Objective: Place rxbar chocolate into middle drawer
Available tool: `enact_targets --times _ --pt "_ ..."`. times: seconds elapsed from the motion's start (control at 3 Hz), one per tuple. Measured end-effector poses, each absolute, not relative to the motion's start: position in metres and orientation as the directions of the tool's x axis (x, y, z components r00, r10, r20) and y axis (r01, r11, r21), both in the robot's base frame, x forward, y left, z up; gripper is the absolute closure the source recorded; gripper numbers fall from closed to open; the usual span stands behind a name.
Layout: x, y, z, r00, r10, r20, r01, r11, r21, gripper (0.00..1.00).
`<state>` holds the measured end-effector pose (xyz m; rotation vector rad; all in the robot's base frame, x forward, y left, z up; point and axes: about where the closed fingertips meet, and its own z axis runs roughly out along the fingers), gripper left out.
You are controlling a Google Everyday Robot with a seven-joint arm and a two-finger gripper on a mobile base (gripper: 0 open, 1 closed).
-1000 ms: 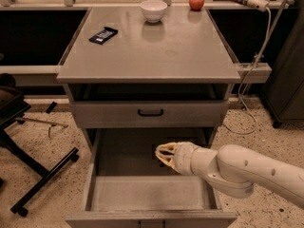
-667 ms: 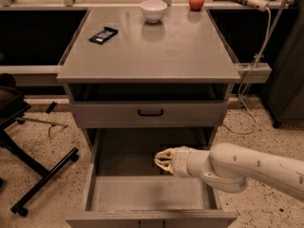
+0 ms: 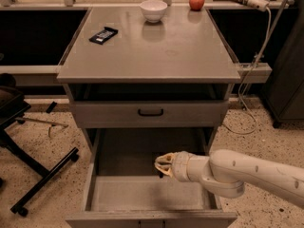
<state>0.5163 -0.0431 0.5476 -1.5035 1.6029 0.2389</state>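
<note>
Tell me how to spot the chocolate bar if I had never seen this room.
Start at the big grey cabinet top; the rxbar chocolate lies flat near its back left corner, left of the white bowl and the red apple. It is the only flat black thing up there, far from the gripper, which hangs low over the open middle drawer.

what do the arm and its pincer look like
The arm is a smooth, rounded cream-white shell with small dark dots along it. Its pincer, over the open middle drawer, is pale yellowish behind a ribbed white collar. No loose cables show on the arm.
</note>
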Motion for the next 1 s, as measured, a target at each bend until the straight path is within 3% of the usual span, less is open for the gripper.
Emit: enact_targets --times 0.67,1.0 --pt "0.509 -0.044 0.421 0.017 -0.675 -0.738 -0.919 0.28 -0.277 1.0" --pt "0.505 -0.042 0.412 0.005 -0.67 -0.743 -0.923 0.283 -0.261 1.0"
